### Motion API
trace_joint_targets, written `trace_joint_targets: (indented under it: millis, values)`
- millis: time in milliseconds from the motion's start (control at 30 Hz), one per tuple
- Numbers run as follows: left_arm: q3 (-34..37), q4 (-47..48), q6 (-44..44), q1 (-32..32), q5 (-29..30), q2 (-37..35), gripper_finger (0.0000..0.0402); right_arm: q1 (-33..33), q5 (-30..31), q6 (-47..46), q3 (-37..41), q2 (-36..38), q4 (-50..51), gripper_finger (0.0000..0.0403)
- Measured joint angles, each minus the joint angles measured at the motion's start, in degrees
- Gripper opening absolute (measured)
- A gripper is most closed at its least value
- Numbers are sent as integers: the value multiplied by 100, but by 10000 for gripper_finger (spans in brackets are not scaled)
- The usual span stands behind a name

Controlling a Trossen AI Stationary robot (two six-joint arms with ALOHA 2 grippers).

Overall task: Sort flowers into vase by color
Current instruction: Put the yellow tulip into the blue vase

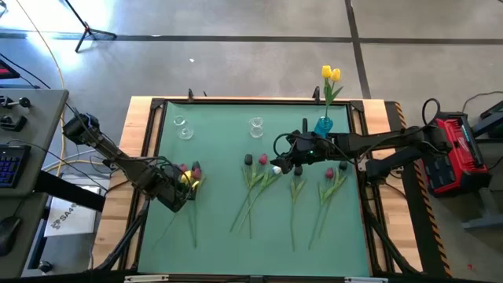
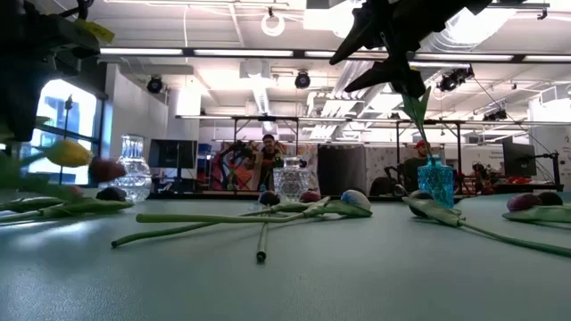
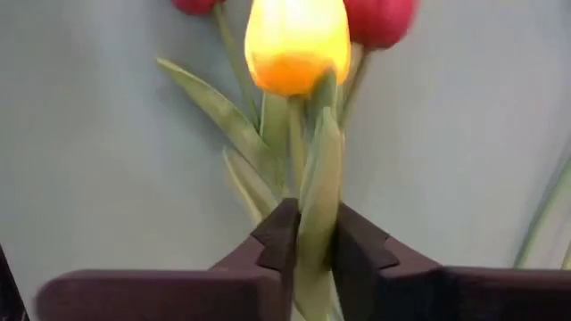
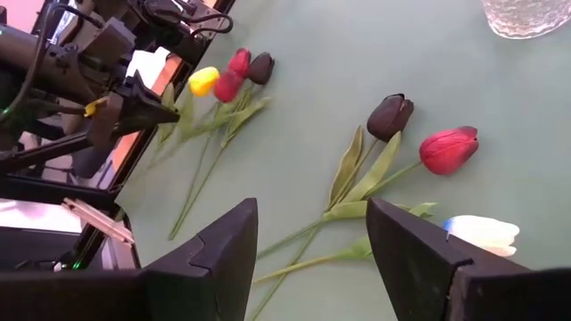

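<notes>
My left gripper [image 1: 185,185] is at the table's left side, shut on a yellow tulip [image 3: 297,45] among a small bunch with red heads [image 3: 379,18] and a dark head [image 4: 261,67]. My right gripper [image 4: 312,259] hovers open over the table's middle. Below it lie a black tulip [image 4: 390,116], a red tulip [image 4: 449,150] and a white tulip [image 4: 482,232], flat on the green mat. More tulips [image 1: 330,181] lie to the right. A blue vase [image 1: 324,124] at the far edge holds two yellow tulips [image 1: 330,75] by their stems. My left gripper pinches the yellow tulip between its two fingers [image 3: 277,241], on the stem and leaves [image 3: 314,209] a short way below the head. It comes slanting down from the table's left. The head sticks out past the fingertips and shows raised above the mat [image 2: 67,152] in the low view.
Two clear glass vases [image 1: 183,127] [image 1: 256,126] stand near the far edge, left of the blue one. A raised black frame [image 1: 149,149] borders the mat. The mat's near part [image 1: 251,251] is bare. People [image 2: 268,152] show in the room beyond.
</notes>
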State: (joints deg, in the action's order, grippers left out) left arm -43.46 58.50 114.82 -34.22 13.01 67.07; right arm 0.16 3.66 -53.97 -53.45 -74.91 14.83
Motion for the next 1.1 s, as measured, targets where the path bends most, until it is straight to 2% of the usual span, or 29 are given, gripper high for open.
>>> trace_joint_targets:
  millis: [100, 200, 400, 567, 700, 967, 1100]
  values:
    - [0, -15, -298, 0, 1, 9, 89, -8, 0, 8, 0, 0, 0, 199]
    - [0, -56, -495, 0, 20, 11, 100, -11, 18, 21, 0, 0, 0, 199]
    - [0, -307, -464, -9, 251, 11, 67, 103, 15, -1, 0, 0, -2, 199]
    - [0, 341, 277, 57, 599, 100, 56, 299, 184, -23, 0, 0, -2, 199]
    - [69, 475, 137, 255, 727, 114, 56, 418, 240, -150, 0, 0, -2, 199]
    - [886, -1374, -441, 485, 420, 122, 56, 594, 338, -265, 0, 0, 2, 199]
    - [1010, -1334, -185, 555, 397, 121, 56, 679, 457, -300, 0, 0, 34, 199]
